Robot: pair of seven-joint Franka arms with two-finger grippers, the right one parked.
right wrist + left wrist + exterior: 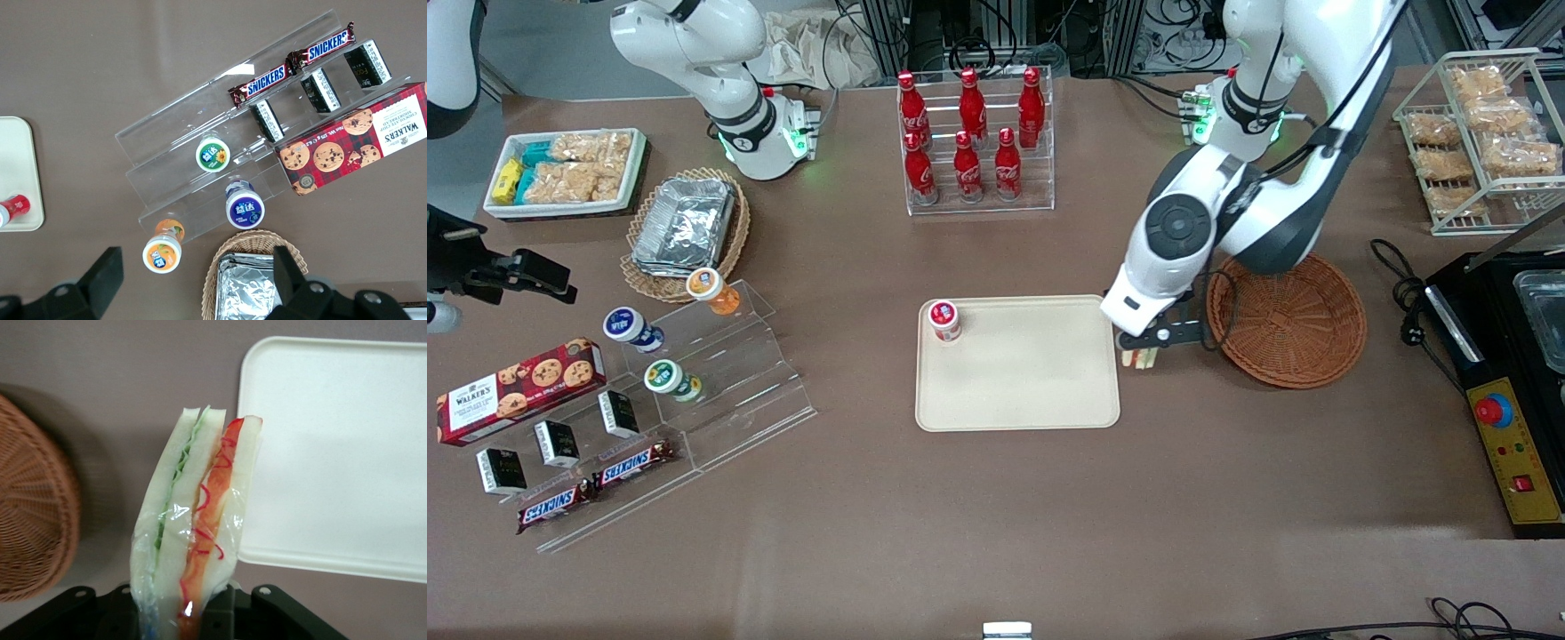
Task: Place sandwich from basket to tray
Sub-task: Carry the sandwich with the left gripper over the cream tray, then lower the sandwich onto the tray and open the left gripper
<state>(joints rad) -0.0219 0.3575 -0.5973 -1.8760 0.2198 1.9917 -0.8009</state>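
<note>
gripper [1141, 348] shut tight on sandwich [197, 520] | between basket [1288, 318] and tray [1017, 373] | best carried over bare tray, lowered flat, away from cup [944, 320]

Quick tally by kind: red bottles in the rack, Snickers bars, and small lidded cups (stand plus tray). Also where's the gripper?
Red bottles: 6
Snickers bars: 2
Lidded cups: 4, three on the clear stand, one red-lidded cup on the tray
Total: 12
The gripper holds the sandwich between basket and tray.
</note>
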